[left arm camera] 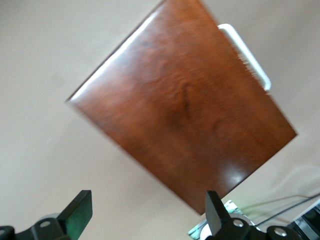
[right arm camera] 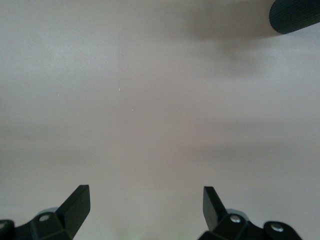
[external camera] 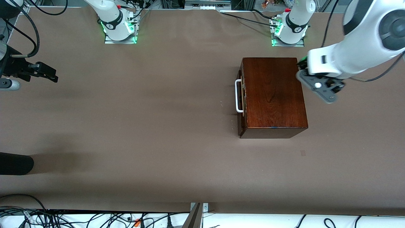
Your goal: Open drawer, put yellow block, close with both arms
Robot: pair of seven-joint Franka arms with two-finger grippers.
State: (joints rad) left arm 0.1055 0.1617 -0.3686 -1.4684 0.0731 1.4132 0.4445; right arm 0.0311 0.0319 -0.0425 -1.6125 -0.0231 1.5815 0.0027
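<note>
The dark mahogany box (external camera: pixel 273 95) stands on the table toward the left arm's end. Its drawer (external camera: pixel 241 104) looks pushed in, and its white handle (external camera: pixel 239 96) faces the right arm's end. In the left wrist view the box top (left arm camera: pixel 185 110) and handle (left arm camera: pixel 247 55) show. My left gripper (external camera: pixel 302 65) is open and empty in the air by the box's edge at the left arm's end; in its wrist view (left arm camera: pixel 147 202) it is over bare table beside the box. My right gripper (external camera: pixel 47 73) is open and empty over bare table (right arm camera: pixel 146 197) at the right arm's end. The yellow block is out of view.
A black rounded object (external camera: pixel 15 163) juts in at the table's edge near the right arm's end, nearer the front camera; it also shows in the right wrist view (right arm camera: pixel 295 15). Brown table (external camera: pixel 152 120) spreads between the arms. Cables lie along the front edge.
</note>
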